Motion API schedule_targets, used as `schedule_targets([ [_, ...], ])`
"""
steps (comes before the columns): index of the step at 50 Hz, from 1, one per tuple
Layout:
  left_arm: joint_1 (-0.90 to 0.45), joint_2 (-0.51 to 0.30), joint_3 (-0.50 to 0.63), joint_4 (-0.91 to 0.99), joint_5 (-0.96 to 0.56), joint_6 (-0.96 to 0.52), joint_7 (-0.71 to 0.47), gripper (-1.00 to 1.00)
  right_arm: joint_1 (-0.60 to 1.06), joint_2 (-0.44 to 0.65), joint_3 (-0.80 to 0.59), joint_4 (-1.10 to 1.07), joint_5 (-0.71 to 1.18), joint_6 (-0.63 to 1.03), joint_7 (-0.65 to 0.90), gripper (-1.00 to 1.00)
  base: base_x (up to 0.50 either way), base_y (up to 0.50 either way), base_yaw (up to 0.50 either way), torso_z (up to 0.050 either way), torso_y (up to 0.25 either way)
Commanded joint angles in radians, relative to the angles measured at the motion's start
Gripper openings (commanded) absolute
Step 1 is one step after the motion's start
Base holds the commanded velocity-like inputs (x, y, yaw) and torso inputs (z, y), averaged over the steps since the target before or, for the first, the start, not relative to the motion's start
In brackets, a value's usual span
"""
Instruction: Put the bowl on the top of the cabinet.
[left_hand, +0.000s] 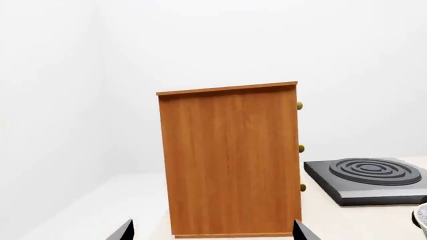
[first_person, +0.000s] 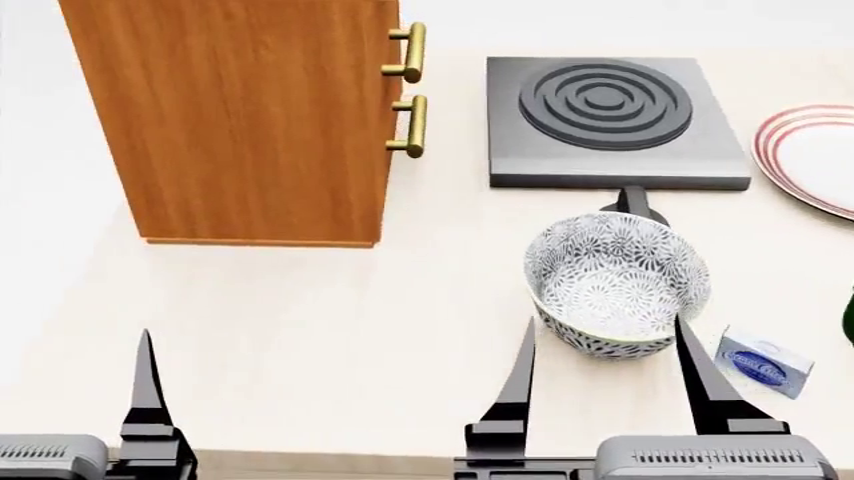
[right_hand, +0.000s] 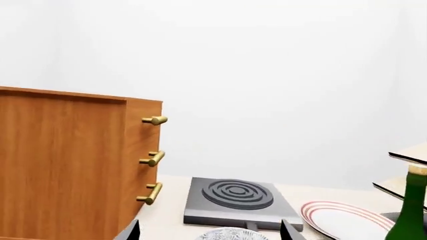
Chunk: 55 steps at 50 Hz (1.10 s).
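Head view: a leaf-patterned bowl (first_person: 615, 283) sits on the pale tabletop (first_person: 334, 330) at lower right of centre, mostly beyond the parted fingers of the right gripper (first_person: 607, 365), neither finger clearly touching it. The orange-brown cabinet (first_person: 240, 115) fills the upper left, brass handles (first_person: 411, 90) facing right. A dark single-burner hob (first_person: 607, 120) lies above the bowl, a red-ringed plate (first_person: 814, 160) at the right edge. The left gripper (first_person: 147, 390) is at lower left; only one finger shows, so its state is unclear

Black tapered pincer fingers (first_person: 514, 385) on grey, vent-slotted wrist housings (first_person: 714, 457).
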Motion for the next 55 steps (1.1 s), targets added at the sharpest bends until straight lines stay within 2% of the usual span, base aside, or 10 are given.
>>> schedule_targets([
  [1,0.0,-0.006,0.006,-0.002,-0.007,0.004,-0.008,1.0,0.001,0.006,-0.004,0.003,0.002,-0.003,0.011,1.0,0.0,0.16,0.0,0.0,0.0],
  [22,0.002,-0.019,0.014,-0.011,-0.018,0.018,-0.019,1.0,0.003,0.019,-0.019,0.011,0.012,-0.006,0.033,1.0,0.0,0.45,0.0,0.0,0.0],
  [46,-0.002,-0.033,0.024,-0.009,-0.031,0.015,-0.033,1.0,0.006,0.039,-0.037,0.011,0.037,0.011,0.032,1.0,0.0,0.04,0.0,0.0,0.0],
  [55,-0.002,-0.037,0.031,-0.013,-0.034,0.019,-0.038,1.0,0.005,0.044,-0.034,0.013,0.041,-0.002,0.041,1.0,0.43,0.02,0.0,0.0,0.0],
])
